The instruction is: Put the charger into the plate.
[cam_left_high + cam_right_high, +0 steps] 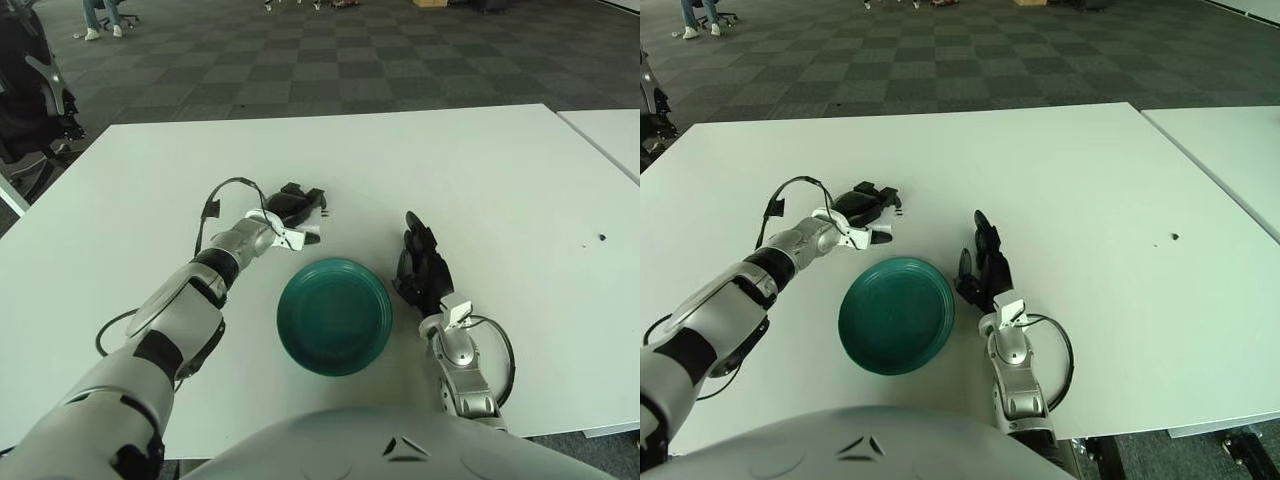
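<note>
The teal plate (334, 348) sits empty on the white table (480, 180), near the front edge. The charger (312, 199) is a small white block with metal prongs pointing right. It is just behind the plate's back left rim. My left hand (288, 208) reaches in from the left and its black fingers are curled around the charger. I cannot tell whether the charger is lifted off the table. My right hand (420, 262) shows beside the plate on its right, fingers extended and holding nothing.
A second white table (612, 135) adjoins at the right. A small dark speck (601, 238) lies on the right part of the table. A black office chair (30, 110) stands off the table's left corner on the carpeted floor.
</note>
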Controlling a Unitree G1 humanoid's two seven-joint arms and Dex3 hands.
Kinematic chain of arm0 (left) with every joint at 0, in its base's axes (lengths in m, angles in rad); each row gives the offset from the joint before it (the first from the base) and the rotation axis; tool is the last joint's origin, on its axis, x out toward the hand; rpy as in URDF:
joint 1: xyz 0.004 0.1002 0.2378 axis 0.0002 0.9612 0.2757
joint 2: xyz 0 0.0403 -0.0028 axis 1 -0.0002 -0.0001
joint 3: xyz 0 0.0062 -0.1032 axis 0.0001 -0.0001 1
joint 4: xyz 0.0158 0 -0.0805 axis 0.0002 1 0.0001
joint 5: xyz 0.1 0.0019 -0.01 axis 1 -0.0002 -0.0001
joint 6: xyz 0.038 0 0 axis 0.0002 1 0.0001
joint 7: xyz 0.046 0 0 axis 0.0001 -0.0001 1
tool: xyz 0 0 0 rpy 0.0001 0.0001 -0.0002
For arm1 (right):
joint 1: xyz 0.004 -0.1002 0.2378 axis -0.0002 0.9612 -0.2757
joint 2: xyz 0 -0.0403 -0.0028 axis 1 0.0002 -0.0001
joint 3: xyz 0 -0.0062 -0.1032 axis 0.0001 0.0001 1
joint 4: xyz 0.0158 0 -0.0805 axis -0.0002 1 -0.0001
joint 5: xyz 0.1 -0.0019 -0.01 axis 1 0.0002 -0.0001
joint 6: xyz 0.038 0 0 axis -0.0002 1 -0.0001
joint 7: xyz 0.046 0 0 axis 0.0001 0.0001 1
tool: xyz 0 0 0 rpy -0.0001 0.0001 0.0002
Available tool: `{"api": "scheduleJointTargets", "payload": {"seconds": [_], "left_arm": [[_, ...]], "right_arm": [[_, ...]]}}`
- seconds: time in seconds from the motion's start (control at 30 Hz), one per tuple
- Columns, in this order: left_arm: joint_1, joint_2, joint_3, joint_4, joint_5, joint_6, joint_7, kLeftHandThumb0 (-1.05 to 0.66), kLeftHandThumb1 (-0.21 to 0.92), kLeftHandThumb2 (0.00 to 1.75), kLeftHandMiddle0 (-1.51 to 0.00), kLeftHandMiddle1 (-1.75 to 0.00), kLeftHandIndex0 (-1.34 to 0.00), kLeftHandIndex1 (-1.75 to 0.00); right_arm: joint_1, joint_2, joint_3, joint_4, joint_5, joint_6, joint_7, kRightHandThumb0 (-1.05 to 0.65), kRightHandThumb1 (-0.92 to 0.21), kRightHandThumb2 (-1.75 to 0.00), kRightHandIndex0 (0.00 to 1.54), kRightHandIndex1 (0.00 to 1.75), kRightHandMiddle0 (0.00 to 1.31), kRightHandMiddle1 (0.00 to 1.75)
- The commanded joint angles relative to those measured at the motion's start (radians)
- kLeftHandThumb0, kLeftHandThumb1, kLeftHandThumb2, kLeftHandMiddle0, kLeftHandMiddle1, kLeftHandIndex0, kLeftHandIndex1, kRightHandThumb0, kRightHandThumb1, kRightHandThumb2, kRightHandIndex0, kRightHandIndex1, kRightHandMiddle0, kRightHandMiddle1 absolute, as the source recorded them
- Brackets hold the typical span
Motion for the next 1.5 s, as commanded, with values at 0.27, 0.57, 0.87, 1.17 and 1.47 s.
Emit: {"api": "scheduleJointTargets", "payload": {"seconds": [0.27,0.57,0.87,1.17,1.47], "left_arm": [[0.094,-0.014,0.017,0.08,-0.028,-0.003,0.086,0.0,0.2,1.41,-0.69,-1.61,-0.55,-1.74],[0.061,-0.004,0.085,0.058,-0.111,-0.015,-0.008,0.0,0.11,1.51,-0.78,-1.62,-0.58,-1.75],[0.034,0.109,0.156,-0.177,-0.155,-0.092,-0.064,0.0,0.09,1.52,-0.82,-1.59,-0.57,-1.75],[0.196,0.217,0.303,-0.815,-0.234,-0.084,-0.187,0.0,0.12,1.52,-0.76,-1.68,-0.54,-1.75],[0.334,0.21,0.339,-1.185,-0.318,-0.022,-0.327,0.0,0.09,1.58,-0.75,-1.74,-0.57,-1.75]], "right_arm": [[0.047,0.002,-0.029,0.127,0.038,0.095,0.017,-0.83,-0.92,-0.86,0.0,0.0,0.0,0.14],[0.04,-0.004,-0.029,0.149,0.034,0.074,0.031,-0.83,-0.92,-0.86,0.0,0.0,0.0,0.14],[0.04,-0.005,-0.028,0.163,0.031,0.054,0.037,-0.82,-0.92,-0.88,0.0,0.0,0.0,0.14],[0.042,-0.01,-0.021,0.159,0.023,0.056,0.041,-0.82,-0.92,-0.89,0.0,0.0,0.0,0.14],[0.032,-0.012,-0.021,0.162,0.031,0.063,0.054,-0.82,-0.92,-0.89,0.0,0.0,0.0,0.15]]}}
